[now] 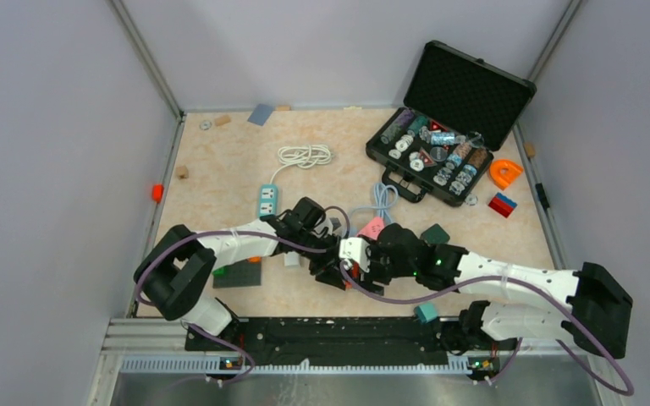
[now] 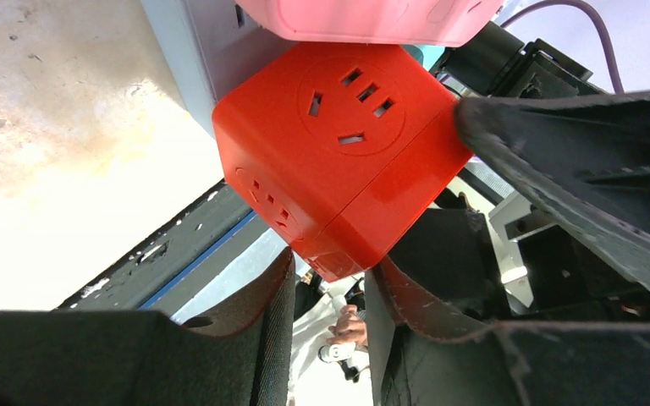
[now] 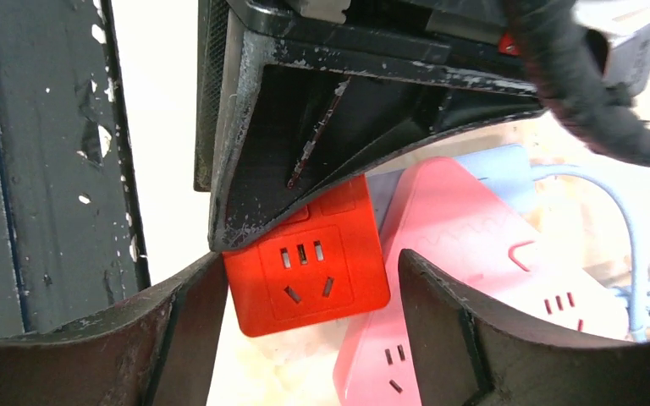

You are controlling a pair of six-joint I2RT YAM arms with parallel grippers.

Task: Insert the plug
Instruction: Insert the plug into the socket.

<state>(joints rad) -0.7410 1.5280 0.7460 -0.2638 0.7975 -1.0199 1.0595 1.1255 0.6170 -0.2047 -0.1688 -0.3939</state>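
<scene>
Toward the near middle of the worktop (image 1: 220, 165), the overhead view is showing the left arm (image 1: 237, 241) and the right arm (image 1: 508, 275) meeting wrist to wrist, just beside a pink plastic power strip (image 1: 371, 227). Their bulk is hiding the work itself. A teal power strip with white sockets (image 1: 267, 200) is lying apart, behind them.

From the left wrist, a glossy red plastic cube socket (image 2: 338, 144) is sitting close against the pink strip, its lower corner at the tips of the left claw (image 2: 330, 279). Those fingers are standing close together. Whether they are pinching that corner, I cannot tell. A black part of the other arm is touching the cube's right edge.

From the right wrist, the right claw (image 3: 311, 271) is standing spread around the cube. One finger is touching or just beside its left edge, and the other is standing off with a clear gap.

The plug is not showing in any view. Probably it is sitting on a hidden face of the cube.

Risks, as judged:
- A hold on one corner only is letting the cube twist or slip under pressing load.
- Crowded fingers are inviting a collision.
- Misaligned pins would be jamming against the strip.

Only the overhead view is giving the layout. Only the left wrist is showing two socket faces. Only the right wrist is showing the gap and the strip's slots.
</scene>
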